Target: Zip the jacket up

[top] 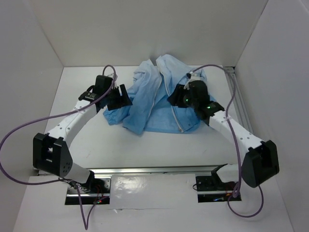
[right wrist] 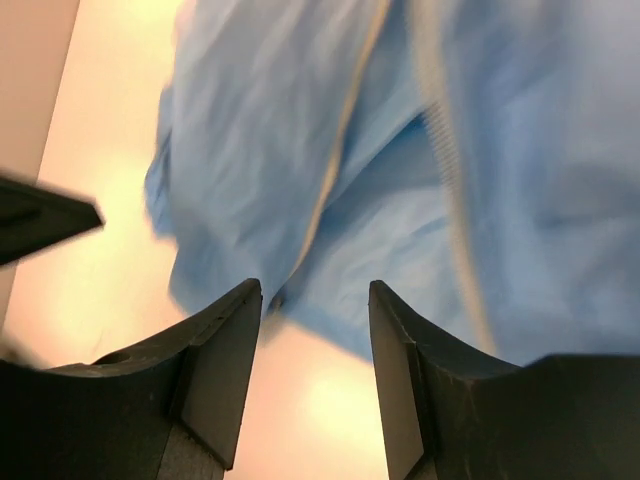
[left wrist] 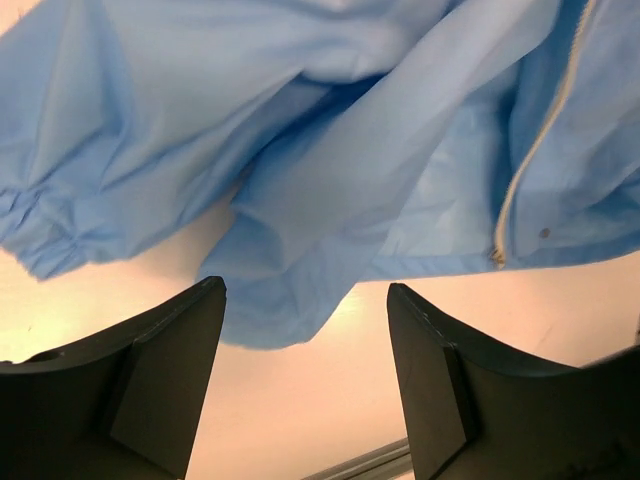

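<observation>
Two grippers are reached inward: left gripper (left wrist: pixel 305 290) and right gripper (right wrist: pixel 315 288) are held wide, empty, over the sides of the jacket (top: pixel 159 104).

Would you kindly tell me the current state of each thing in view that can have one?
jacket: lying crumpled on the table, held by neither arm.
zipper: open, its two sides lying apart down to the hem; the top end is unclear.
left gripper: jaws open, nothing between them.
right gripper: jaws open, nothing between them.
</observation>
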Robot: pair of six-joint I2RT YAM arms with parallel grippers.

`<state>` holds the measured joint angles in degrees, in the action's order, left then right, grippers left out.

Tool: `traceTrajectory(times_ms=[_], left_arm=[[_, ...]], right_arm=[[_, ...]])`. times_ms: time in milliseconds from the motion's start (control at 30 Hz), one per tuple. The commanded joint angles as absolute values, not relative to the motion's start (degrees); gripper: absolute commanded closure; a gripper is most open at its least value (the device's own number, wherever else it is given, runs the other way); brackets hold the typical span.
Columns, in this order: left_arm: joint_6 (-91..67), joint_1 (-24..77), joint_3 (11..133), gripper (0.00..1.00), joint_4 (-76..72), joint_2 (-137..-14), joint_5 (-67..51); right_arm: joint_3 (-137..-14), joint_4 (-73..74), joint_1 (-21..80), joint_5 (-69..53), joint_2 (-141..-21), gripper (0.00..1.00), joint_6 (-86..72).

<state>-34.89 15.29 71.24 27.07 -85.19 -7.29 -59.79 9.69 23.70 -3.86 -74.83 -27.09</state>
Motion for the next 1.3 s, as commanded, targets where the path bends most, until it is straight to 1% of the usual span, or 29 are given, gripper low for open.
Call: traceTrajectory(times_ms=[0, 67, 100, 133, 167, 200, 267, 367, 400, 500, 600, 667, 767, 867, 900, 1000, 1033, 1067, 1133, 1233, 1267], left_arm=[[-36.47, 15.29, 64.89, 0.22, 27.78, -80.96, -5.37], [-37.09, 15.29, 62.15, 0.22, 25.33, -77.27, -6.14], [-37.09, 15.29, 59.88, 0.22, 24.53, -76.12, -7.11], [-37.09, 15.29, 58.81, 0.22, 23.83, -75.33, -9.47], [-35.78, 15.29, 57.67, 0.22, 22.69, -74.80, -11.75], [-35.77, 15.29, 56.53, 0.23, 21.54, -74.79, -13.78], [-35.25, 15.82, 54.24, 0.23, 20.75, -75.32, -18.95], [-36.56, 17.48, 49.93, 0.22, 17.67, -75.32, -23.79], [-37.69, 17.49, 49.14, 0.20, 17.14, -75.32, -23.82], [-39.02, 18.02, 47.20, 0.20, 16.35, -75.32, -24.43], [-39.55, 18.02, 46.49, 0.20, 15.82, -74.10, -24.43], [-39.55, 18.54, 46.49, 0.20, 15.82, -74.09, -23.73], [-39.73, 18.54, 45.18, 0.20, 15.30, -72.17, -21.27], [-39.73, 18.54, 44.56, 0.20, 14.77, -70.14, -20.74], [-39.73, 18.54, 44.56, 0.20, 14.77, -70.14, -20.74], [-39.73, 18.54, 44.56, 0.20, 14.77, -69.61, -20.74], [-39.73, 18.54, 44.56, 0.20, 14.16, -69.61, -20.74], [-39.73, 18.54, 44.56, 0.20, 14.15, -69.09, -20.22], [-39.73, 18.54, 44.56, 0.20, 14.15, -69.08, -20.21], [-39.73, 18.54, 44.56, 0.20, 14.77, -69.08, -20.21], [-39.73, 18.54, 44.56, 0.20, 14.77, -69.08, -20.21]], right_arm=[[-55.72, 1.51, 29.26, -13.00, -82.07, 0.46, -31.19], [-55.11, -2.88, 30.76, -16.68, -85.76, 0.46, -32.78], [-55.11, -5.16, 30.76, -18.70, -89.00, 0.44, -33.31], [-53.72, -11.28, 30.76, -21.16, -90.60, 0.43, -34.01], [-53.70, -14.12, 30.76, -26.92, -92.36, 0.40, -34.01], [-53.70, -15.98, 30.76, -28.72, -95.68, 0.36, -34.01], [-54.75, -20.71, 30.76, -32.06, -98.34, 0.30, -34.54], [-57.12, -21.97, 30.76, -32.78, -102.82, 0.19, -33.93], [-57.74, -21.97, 30.76, -33.48, -103.96, 0.19, -33.93], [-59.59, -23.12, 30.76, -35.07, -109.49, 0.16, -33.93], [-61.08, -24.78, 31.28, -35.07, -112.05, 0.15, -33.40], [-61.61, -26.88, 31.29, -33.67, -113.90, 0.15, -33.40], [-61.61, -28.73, 32.43, -31.91, -115.48, 0.11, -32.61], [-59.86, -34.26, 32.96, -30.68, -114.71, 0.11, -32.08], [-57.77, -38.54, 33.66, -30.67, -114.09, 0.11, -32.08], [-54.50, -46.03, 34.28, -31.20, -112.51, 0.15, -32.08], [-54.49, -46.84, 34.28, -31.90, -112.50, 0.16, -32.08], [-54.49, -47.37, 34.28, -31.90, -112.50, 0.22, -32.60], [-53.79, -47.99, 34.89, -30.77, -111.89, 0.29, -32.61], [-52.38, -45.18, 35.51, -28.31, -108.73, 0.36, -32.61], [-51.60, -43.96, 36.20, -26.13, -107.76, 0.36, -32.61]])
